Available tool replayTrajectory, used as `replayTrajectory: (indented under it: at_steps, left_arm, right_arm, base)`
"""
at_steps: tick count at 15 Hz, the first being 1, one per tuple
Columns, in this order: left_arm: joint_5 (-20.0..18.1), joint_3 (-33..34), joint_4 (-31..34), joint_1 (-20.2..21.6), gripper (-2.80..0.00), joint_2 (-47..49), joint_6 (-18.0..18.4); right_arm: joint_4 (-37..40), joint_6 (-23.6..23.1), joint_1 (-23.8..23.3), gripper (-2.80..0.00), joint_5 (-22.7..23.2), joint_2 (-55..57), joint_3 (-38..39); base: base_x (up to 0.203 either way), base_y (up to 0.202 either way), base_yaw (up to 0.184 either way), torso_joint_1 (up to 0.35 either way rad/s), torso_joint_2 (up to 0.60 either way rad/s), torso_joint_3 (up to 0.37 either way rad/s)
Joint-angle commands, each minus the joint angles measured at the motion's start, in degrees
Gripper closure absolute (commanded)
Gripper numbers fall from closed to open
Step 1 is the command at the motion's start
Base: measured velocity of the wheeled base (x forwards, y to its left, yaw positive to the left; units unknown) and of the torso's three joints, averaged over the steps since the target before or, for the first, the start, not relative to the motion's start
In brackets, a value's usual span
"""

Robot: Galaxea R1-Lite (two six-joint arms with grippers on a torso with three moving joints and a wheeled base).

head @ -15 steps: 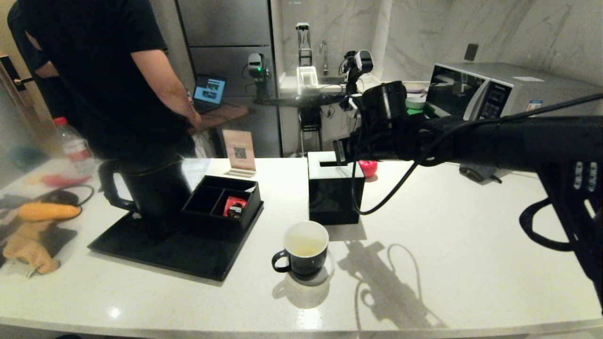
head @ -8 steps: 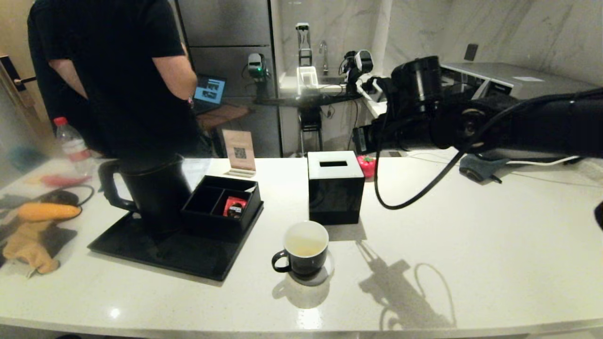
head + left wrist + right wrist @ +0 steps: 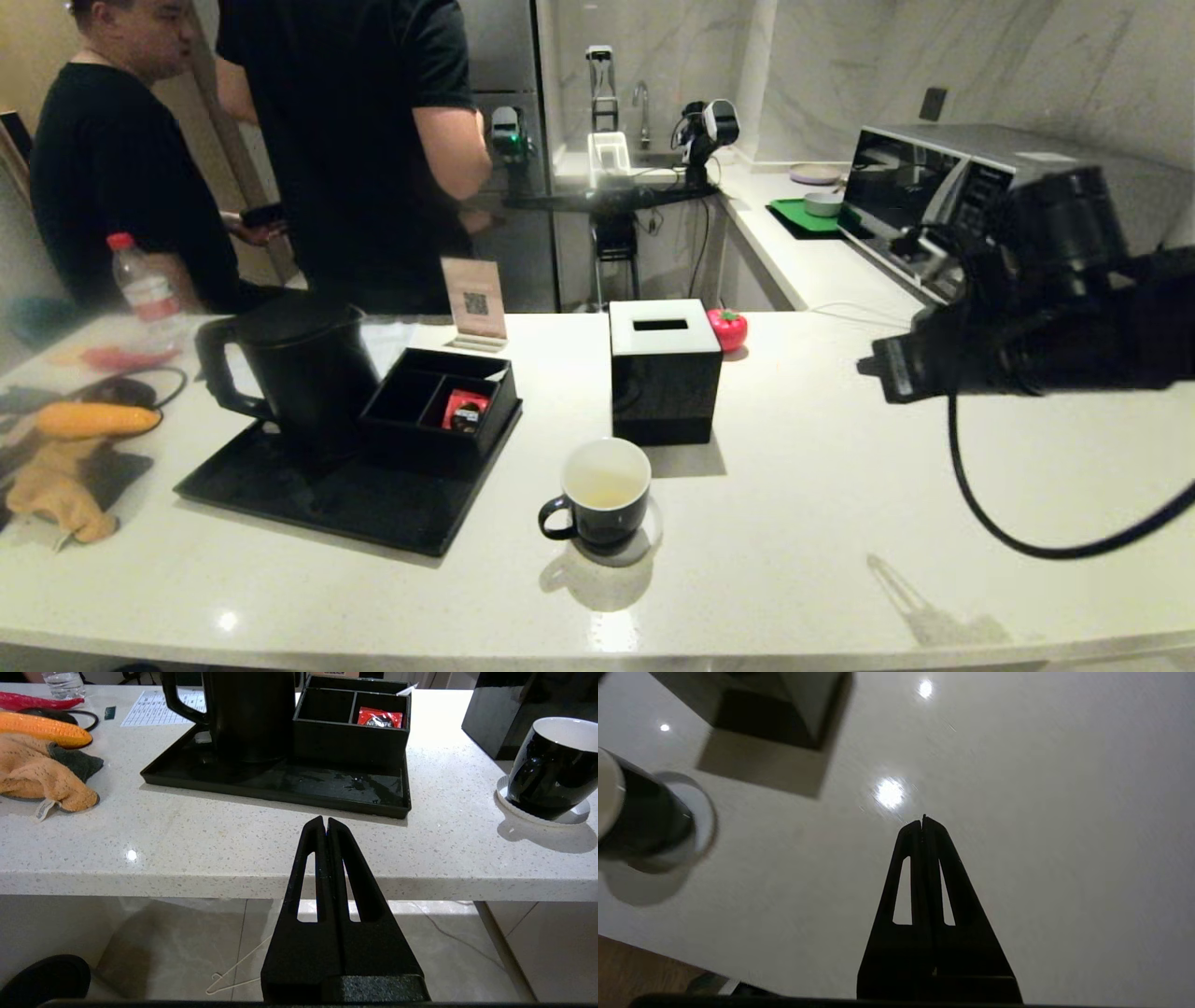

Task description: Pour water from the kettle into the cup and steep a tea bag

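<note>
Hovering right gripper (image 3: 923, 820), fingers pressed together, empty, right of frame.
Small glossy black cup (image 3: 602, 493) centre, tall matte-black kettle (image 3: 299, 373) left, untouched; left gripper (image 3: 325, 823) closed, parked low.

- The counter (image 3: 840, 485) was white speckled stone with a rounded front edge, and small ceiling lights were reflected on it.
- The wall (image 3: 1027, 65) behind was pale marble with grey veins.
- A side counter (image 3: 812, 271) ran back on the right and carried a microwave (image 3: 934, 187) and a green tray (image 3: 803, 217).
- A tall grey cabinet (image 3: 448, 84) stood at the back, and a faucet (image 3: 642, 98) was near it.
- Two men in black shirts (image 3: 364, 140) stood behind the counter.
- The floor (image 3: 177, 942) under the counter edge was pale glossy tile.
</note>
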Motion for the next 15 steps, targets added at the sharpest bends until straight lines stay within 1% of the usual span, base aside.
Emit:
replayTrajectory:
  at_steps: [1,3,4,6,7,9,12,15]
  left_arm:
    - [0.1,0.0,0.1,0.0,0.00,0.0,0.0]
    - [0.0,0.0,0.0,0.0,0.00,0.0,0.0]
    - [0.1,0.0,0.0,0.0,0.00,0.0,0.0]
    - [0.1,0.0,0.0,0.0,0.00,0.0,0.0]
    - [0.1,0.0,0.0,0.0,0.00,0.0,0.0]
    - [0.1,0.0,0.0,0.0,0.00,0.0,0.0]
    - [0.0,0.0,0.0,0.0,0.00,0.0,0.0]
    - [0.1,0.0,0.0,0.0,0.00,0.0,0.0]
  right_arm:
    - [-4.2,0.1,-5.7,0.00,0.1,-12.4,13.7]
    - [-10.0,0.3,-10.8,0.00,0.3,-19.4,24.4]
    - [-12.9,0.8,-12.5,0.00,0.5,-22.8,29.1]
    - [-17.5,3.0,-13.9,0.00,1.4,-31.6,37.9]
    - [-18.6,3.7,-14.2,0.00,2.2,-36.5,41.7]
    - [-19.9,4.6,-14.5,0.00,3.5,-47.2,49.5]
    - [-20.3,5.1,-14.6,0.00,4.3,-62.6,58.4]
    - [-18.4,5.0,-15.8,0.00,4.5,-75.0,64.3]
  base:
    - [0.000,0.000,0.000,0.000,0.00,0.000]
    - [0.000,0.000,0.000,0.000,0.00,0.000]
    - [0.000,0.000,0.000,0.000,0.00,0.000]
    - [0.000,0.000,0.000,0.000,0.00,0.000]
    - [0.000,0.000,0.000,0.000,0.00,0.000]
    - [0.000,0.000,0.000,0.000,0.00,0.000]
    - [0.000,0.000,0.000,0.000,0.00,0.000]
    - [0.000,0.000,0.000,0.000,0.00,0.000]
